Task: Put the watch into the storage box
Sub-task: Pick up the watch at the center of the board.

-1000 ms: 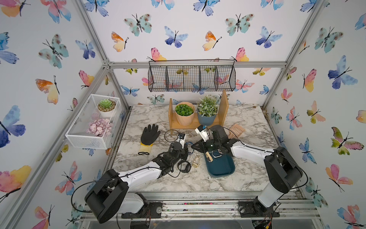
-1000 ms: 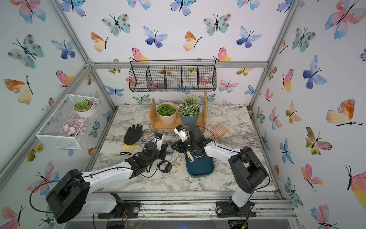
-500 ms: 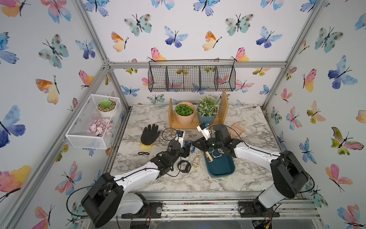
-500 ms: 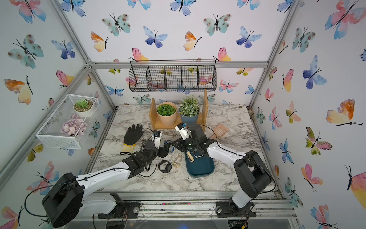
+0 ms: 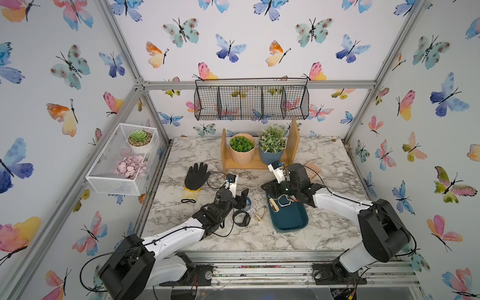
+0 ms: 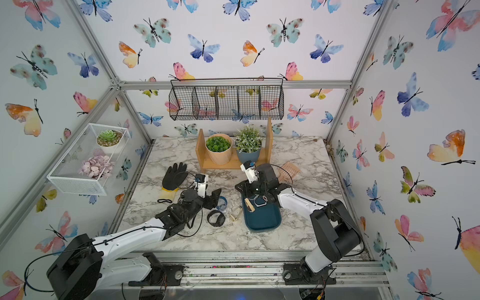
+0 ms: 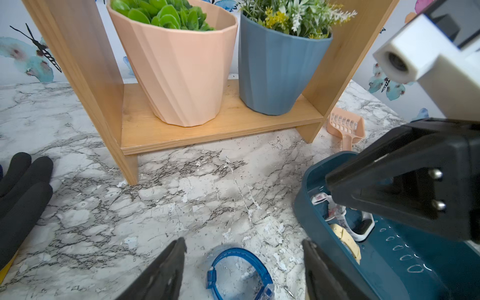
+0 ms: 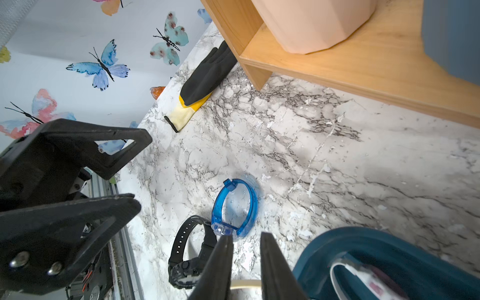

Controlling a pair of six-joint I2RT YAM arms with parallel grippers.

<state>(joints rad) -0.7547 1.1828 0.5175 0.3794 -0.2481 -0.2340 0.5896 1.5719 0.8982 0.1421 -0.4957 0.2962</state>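
Watch (image 7: pixel 211 277): translucent blue plastic loop on veined marble tabletop (image 7: pixel 181 194).

Bright, even light, soft shadows; edges bend (wrist foregrounds perhaps slightly soft).

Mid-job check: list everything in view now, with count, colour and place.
storage box: one, dark teal, on table right of centre.
watches in box: two seen, white watch and cream watch, far end.
blue watch: one, translucent blue, on table left of box.
black watch: one, black, beside blue watch.
strap: one, cream, on table between black watch and box.
glove: one, black with yellow cuff, table's left.
shelf: one, wooden, at back, holding peach pot and blue pot.
scoop: one, peach, right of shelf.
wire basket: one, black, back wall.
mesh basket: one, white, left wall, holding succulent and pink flowers.
left gripper: open, over blue watch.
right gripper: fingers slightly apart, empty, over box's far end.
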